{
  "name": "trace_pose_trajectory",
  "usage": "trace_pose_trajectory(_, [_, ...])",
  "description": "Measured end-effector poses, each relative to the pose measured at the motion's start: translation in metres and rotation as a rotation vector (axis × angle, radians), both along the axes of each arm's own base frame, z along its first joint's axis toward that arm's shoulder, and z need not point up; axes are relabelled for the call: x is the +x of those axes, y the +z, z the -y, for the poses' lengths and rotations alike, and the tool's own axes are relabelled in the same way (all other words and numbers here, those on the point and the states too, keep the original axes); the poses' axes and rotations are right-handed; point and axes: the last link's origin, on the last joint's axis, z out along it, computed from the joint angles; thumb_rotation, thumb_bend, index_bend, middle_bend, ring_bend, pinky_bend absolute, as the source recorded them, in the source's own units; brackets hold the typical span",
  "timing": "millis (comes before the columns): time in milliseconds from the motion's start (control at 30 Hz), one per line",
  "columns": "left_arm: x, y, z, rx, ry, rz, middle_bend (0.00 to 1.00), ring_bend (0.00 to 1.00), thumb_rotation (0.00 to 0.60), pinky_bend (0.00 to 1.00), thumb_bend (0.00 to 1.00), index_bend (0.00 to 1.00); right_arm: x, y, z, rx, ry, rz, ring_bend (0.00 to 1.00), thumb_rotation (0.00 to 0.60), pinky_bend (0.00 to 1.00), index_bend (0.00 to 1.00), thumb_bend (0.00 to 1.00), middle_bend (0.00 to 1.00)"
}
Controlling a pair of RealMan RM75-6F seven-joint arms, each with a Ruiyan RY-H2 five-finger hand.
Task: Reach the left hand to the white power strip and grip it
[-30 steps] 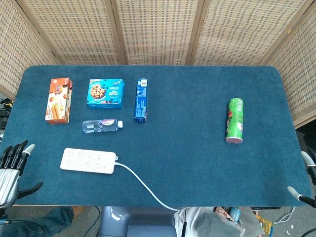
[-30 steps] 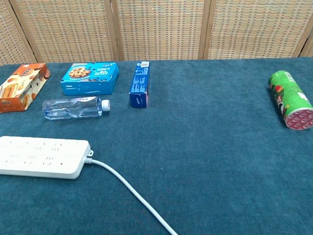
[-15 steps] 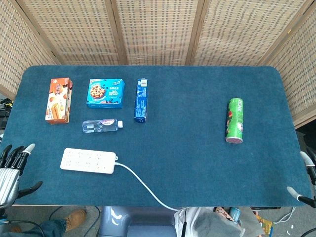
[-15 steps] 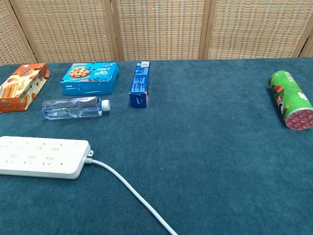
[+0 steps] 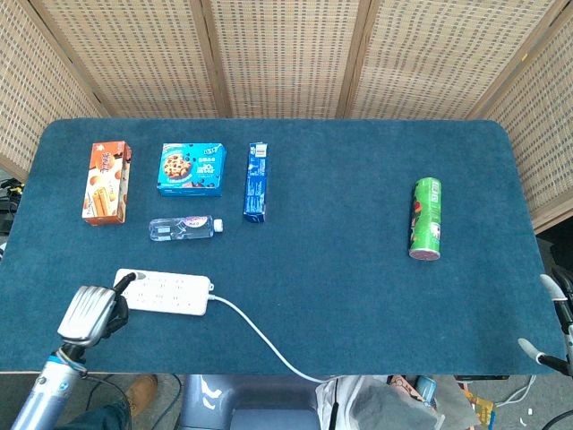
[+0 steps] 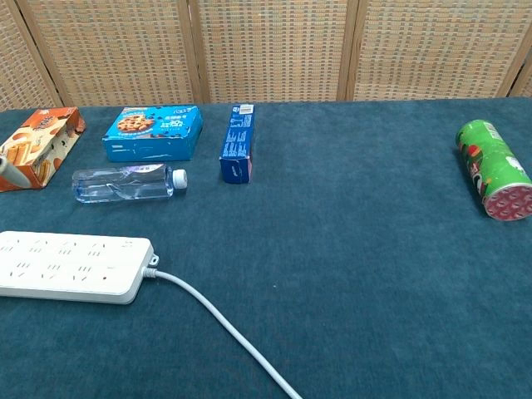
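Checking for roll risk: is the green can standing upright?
No, the green can lies on its side on the blue table.

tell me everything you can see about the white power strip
The white power strip is a long, flat, plastic-looking bar with rows of sockets on its top face. It lies flat on the blue table cover, near the front left. A white cord leaves its right end and curves off the front edge. The left hand is at its left end; contact cannot be told.
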Motion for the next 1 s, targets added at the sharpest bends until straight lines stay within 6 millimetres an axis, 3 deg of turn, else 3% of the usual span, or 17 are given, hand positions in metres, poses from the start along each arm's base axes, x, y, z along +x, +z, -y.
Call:
trace_pose_trajectory(200, [0.017,-0.028,-0.01,-0.09,0.033,-0.027,1.0,1.0,0.6,1.0,1.0,0.26,-0.002,0.001,0.002,0.005,-0.009,0.005,0.0,0.6,0.0,0.0,0.0,0.0])
trace_pose_trajectory(500, [0.025,-0.059,-0.014,-0.189,0.084,-0.04,1.0,1.0,0.6,1.0,1.0,0.26,-0.003,-0.001,0.004,0.015,-0.021,0.004,0.0,0.6,0.0,0.0,0.0,0.0])
trace_pose_trajectory(1000, [0.023,-0.078,-0.014,-0.221,0.104,-0.054,1.0,1.0,0.6,1.0,1.0,0.26,-0.004,0.0,0.005,0.017,-0.03,0.007,0.0,0.6,0.0,0.0,0.0,0.0])
